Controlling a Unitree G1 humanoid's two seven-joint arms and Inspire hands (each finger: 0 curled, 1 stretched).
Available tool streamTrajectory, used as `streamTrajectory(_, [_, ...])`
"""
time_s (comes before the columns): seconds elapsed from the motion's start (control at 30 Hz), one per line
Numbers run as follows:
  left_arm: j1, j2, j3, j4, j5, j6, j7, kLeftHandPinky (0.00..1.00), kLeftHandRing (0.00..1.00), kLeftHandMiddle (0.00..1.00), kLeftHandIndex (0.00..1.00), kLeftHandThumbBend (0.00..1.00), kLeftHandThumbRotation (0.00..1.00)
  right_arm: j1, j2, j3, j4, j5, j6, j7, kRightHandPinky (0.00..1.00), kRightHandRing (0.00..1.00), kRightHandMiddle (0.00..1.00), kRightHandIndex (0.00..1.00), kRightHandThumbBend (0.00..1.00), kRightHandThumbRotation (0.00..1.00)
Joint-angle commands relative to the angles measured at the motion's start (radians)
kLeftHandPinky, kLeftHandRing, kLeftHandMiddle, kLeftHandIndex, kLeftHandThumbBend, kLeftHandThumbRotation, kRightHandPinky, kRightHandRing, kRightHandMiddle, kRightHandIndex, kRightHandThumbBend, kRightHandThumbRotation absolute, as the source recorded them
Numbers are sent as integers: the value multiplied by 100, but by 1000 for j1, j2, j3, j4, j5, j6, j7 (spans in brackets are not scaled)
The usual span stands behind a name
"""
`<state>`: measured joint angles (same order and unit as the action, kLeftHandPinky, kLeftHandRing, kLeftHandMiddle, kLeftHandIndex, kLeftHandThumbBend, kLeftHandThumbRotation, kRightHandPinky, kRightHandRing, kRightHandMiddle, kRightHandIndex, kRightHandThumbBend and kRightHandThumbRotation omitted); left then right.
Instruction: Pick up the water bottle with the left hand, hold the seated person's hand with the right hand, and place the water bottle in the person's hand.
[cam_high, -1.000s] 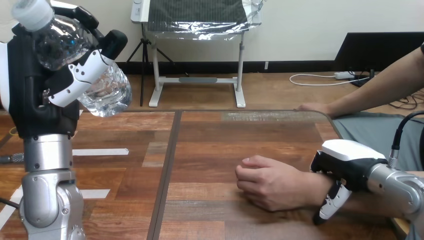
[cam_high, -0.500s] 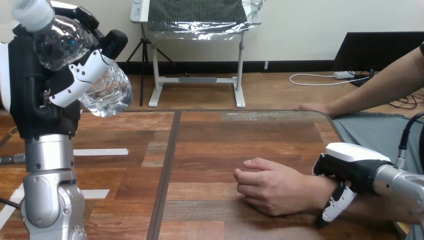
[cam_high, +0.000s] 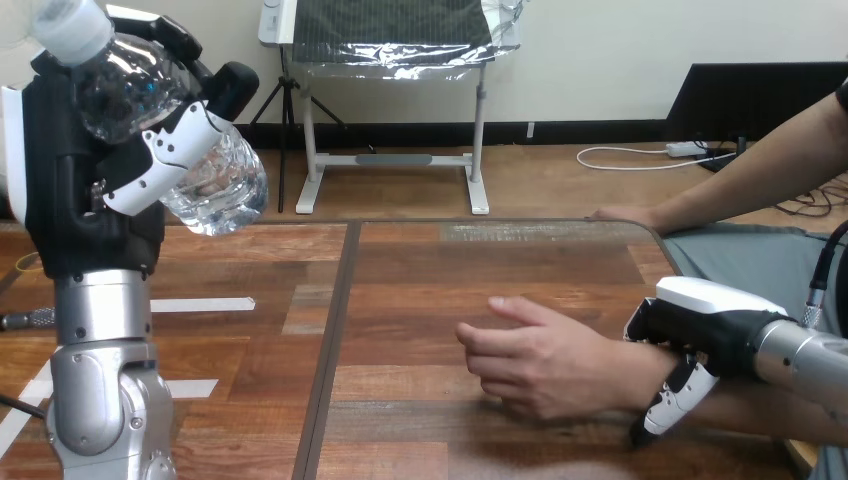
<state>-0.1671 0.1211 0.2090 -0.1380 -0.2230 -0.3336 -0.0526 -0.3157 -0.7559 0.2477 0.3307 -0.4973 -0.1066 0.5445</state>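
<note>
The robot's left hand (cam_high: 75, 175), raised high above the left side of the table (cam_high: 420, 270), grips a clear water bottle (cam_high: 222, 185), black-and-white fingers (cam_high: 160, 165) wrapped across its middle. The bottle is tilted, with its white cap (cam_high: 68, 25) pointing up towards the far left and its base angled down towards the table's centre, well clear of the wood. Below the hand, the silver left forearm (cam_high: 95, 320) stands almost upright over the table's near left corner.

On the opposite side, the robot's right hand (cam_high: 705, 325) reaches in over the table's right edge and clasps the person's wrist (cam_high: 640, 375). Its white-shelled back sits on top, and one finger (cam_high: 672, 398) hooks down the near side of the wrist to the wood.

The person's hand (cam_high: 540, 360) lies just ahead of that grasp, low over the table's near right part. Its fingers are loosely parted and point towards the table's middle, and it holds nothing. The bottle and this hand are well apart, with the table's bare centre between them.

At the far right corner, the person's other hand (cam_high: 625, 214) rests flat on the table's edge.
</note>
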Motion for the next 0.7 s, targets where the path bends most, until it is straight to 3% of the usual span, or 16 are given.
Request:
streamTrajectory(0.0, [-62,-1,-8,13,11,-12,-5,21,26,33,39,58,0,-24,-1,-20,-6,30,1,14,17,23,32,34,79,10])
streamTrajectory(0.4, [-70,3,-15,52,35,-30,-10,22,27,33,39,58,0,-54,-22,-50,-11,62,-1,51,17,23,30,32,80,10])
streamTrajectory(0.67, [-70,0,-22,63,69,-29,-3,22,27,33,39,59,0,-75,-33,-50,-5,66,-3,60,19,24,31,33,80,12])
